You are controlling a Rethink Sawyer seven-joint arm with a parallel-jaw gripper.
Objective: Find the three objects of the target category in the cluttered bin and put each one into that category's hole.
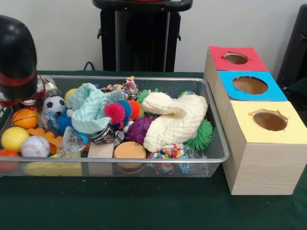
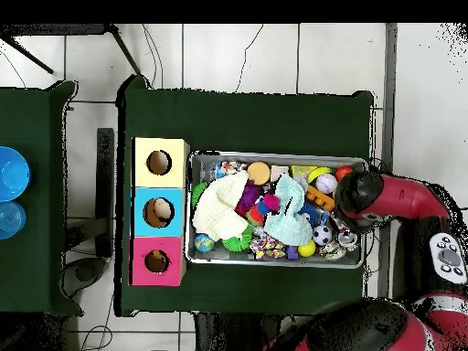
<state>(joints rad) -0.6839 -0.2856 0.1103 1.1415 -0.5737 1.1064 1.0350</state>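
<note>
We see a plain pale wall (image 1: 249, 24) behind the green-covered table (image 1: 144, 206). From above, the floor (image 2: 238, 55) is pale tile with dark grout lines, and a 2nd green table (image 2: 32, 164) stands apart, bearing 2 blue bowls (image 2: 11, 174).

gripper hidden beneath arm (image 2: 361, 196), orange ball (image 1: 5, 160) cut off at edge
</note>
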